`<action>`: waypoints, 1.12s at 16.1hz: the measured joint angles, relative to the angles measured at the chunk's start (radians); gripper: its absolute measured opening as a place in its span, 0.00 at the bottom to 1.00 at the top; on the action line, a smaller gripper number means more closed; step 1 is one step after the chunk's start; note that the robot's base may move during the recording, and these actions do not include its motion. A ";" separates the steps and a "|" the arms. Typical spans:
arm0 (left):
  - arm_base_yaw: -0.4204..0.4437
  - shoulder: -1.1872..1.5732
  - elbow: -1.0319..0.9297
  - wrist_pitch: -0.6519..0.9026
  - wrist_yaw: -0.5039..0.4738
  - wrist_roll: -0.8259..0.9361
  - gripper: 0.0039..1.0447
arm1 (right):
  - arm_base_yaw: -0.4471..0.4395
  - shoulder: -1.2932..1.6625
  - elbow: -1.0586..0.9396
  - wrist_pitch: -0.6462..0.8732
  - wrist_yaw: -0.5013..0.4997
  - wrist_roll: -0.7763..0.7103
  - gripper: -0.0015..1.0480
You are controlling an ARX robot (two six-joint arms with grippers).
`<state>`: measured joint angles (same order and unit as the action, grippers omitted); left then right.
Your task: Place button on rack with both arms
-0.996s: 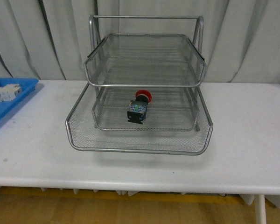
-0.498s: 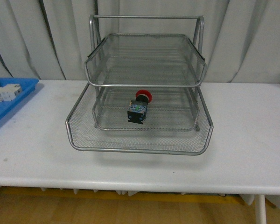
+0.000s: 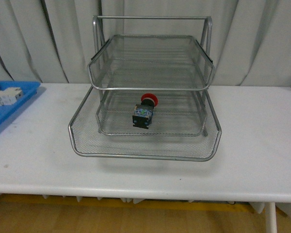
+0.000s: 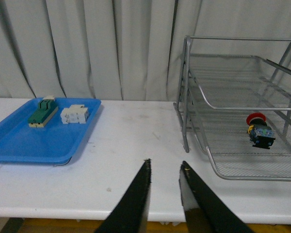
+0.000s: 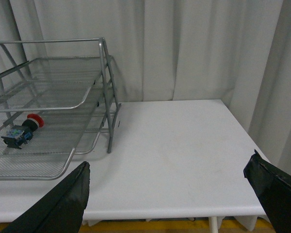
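Note:
The button (image 3: 144,110), red cap on a dark body, lies on its side on the lower tier of the silver wire rack (image 3: 144,148) in the centre of the white table. It also shows as the button (image 4: 260,131) and the button (image 5: 22,130) in the wrist views, inside the rack (image 4: 242,175) and the rack (image 5: 53,106). Neither arm appears in the front view. My left gripper (image 4: 164,165) is open and empty, hovering over the table's near edge, left of the rack. My right gripper (image 5: 169,165) stands wide open and empty, right of the rack.
A flat blue tray (image 4: 39,143) sits at the table's left end, holding a green-and-cream component (image 4: 42,111) and a white terminal block (image 4: 74,114). The blue tray (image 3: 9,104) shows at the left edge of the front view. Grey curtains hang behind the table.

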<state>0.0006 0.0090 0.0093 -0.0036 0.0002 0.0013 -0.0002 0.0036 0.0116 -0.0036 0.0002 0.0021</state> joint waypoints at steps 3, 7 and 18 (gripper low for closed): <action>0.000 0.000 0.000 0.000 -0.001 0.000 0.50 | -0.044 0.084 0.006 0.051 -0.097 0.013 0.94; 0.000 0.000 0.000 0.000 0.000 0.000 0.93 | 0.033 0.837 0.252 0.610 -0.093 0.067 0.94; 0.000 0.000 0.000 0.000 0.000 0.000 0.94 | 0.410 1.660 0.889 0.116 -0.036 0.237 0.39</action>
<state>0.0006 0.0090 0.0093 -0.0036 0.0002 0.0013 0.4095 1.6634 0.9005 0.1127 -0.0360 0.2394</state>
